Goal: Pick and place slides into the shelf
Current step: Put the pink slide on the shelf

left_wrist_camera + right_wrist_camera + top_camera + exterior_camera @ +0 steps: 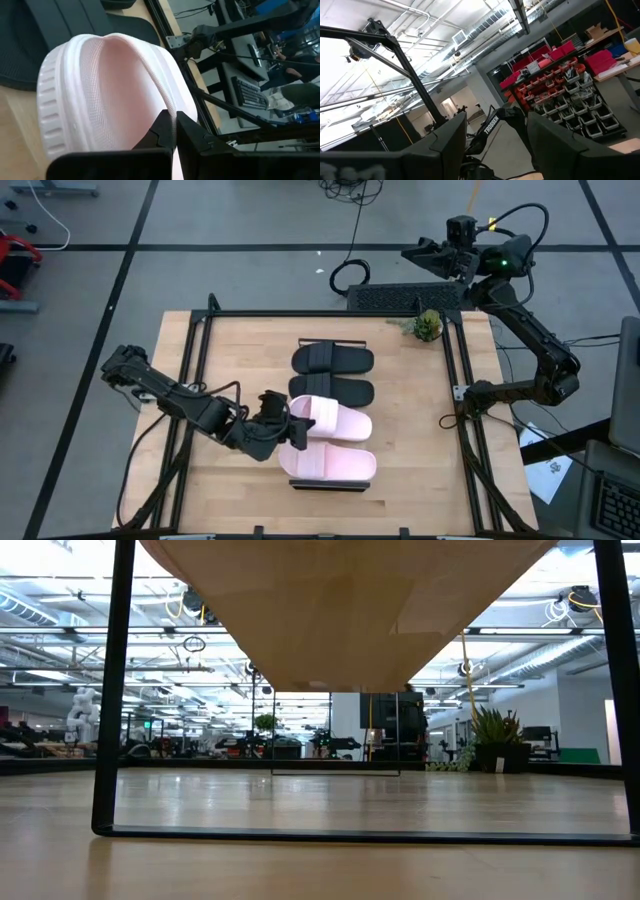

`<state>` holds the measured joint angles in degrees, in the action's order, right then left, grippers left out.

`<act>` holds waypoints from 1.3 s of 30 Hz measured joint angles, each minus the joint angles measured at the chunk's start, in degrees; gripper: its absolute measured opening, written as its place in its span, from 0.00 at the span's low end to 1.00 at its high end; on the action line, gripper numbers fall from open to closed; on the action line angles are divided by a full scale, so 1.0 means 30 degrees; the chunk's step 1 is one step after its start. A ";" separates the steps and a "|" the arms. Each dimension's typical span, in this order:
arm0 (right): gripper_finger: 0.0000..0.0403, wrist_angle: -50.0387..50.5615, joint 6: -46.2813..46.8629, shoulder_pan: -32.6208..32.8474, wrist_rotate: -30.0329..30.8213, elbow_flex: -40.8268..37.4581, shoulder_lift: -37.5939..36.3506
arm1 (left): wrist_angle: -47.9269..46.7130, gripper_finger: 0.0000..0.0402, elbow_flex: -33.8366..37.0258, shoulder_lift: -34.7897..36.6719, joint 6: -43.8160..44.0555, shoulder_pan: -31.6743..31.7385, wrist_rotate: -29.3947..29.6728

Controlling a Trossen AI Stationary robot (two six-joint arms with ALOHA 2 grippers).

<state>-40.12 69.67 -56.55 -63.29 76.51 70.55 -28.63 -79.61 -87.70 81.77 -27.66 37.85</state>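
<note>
Two black slides [332, 360] [333, 390] and a pale pink slide [330, 464] lie side by side on the shelf [329, 484], whose dark frame ends show at its far and near ends. Another pink slide [335, 421] sits between them, with my left gripper [285, 427] shut on its left end. In the left wrist view this slide [100, 90] fills the picture, with a black slide [60, 30] beyond it. My right gripper [412, 252] hangs open, raised beyond the table's far right corner, with nothing between its fingers [450, 135]. The low view shows the shelf's wooden underside [340, 600]. My left gripper pinches the pink slide's strap edge between its two fingers [160, 131], near the slide's left end. The fingers come from the table's left, slanting downward. I cannot tell whether the slide rests on the shelf or is lifted clear.
A small green plant [428, 326] and a dark keyboard [405, 297] sit at the table's far right edge. Dark metal rails [190, 380] [462, 380] run along the table's left and right sides. Bare wood [245, 360] lies on both sides of the shelf.
</note>
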 joint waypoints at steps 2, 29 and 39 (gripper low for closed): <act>0.49 0.0000 0.0007 0.0007 0.0001 0.0000 -0.0001 | 0.0074 0.00 0.0000 -0.0001 0.0001 0.0000 -0.0038; 0.49 -0.0155 0.0044 0.0007 0.0067 0.0000 -0.0001 | -0.1062 0.00 -0.0029 -0.0154 0.1676 -0.0087 -0.3138; 0.49 -0.0309 0.0051 0.0007 0.0143 0.0000 -0.0001 | -0.1115 0.00 -0.0022 -0.0147 0.3005 -0.0087 -0.3425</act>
<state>-41.05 69.82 -56.53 -62.86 76.51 70.54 -31.98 -79.68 -88.14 90.79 -27.92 27.58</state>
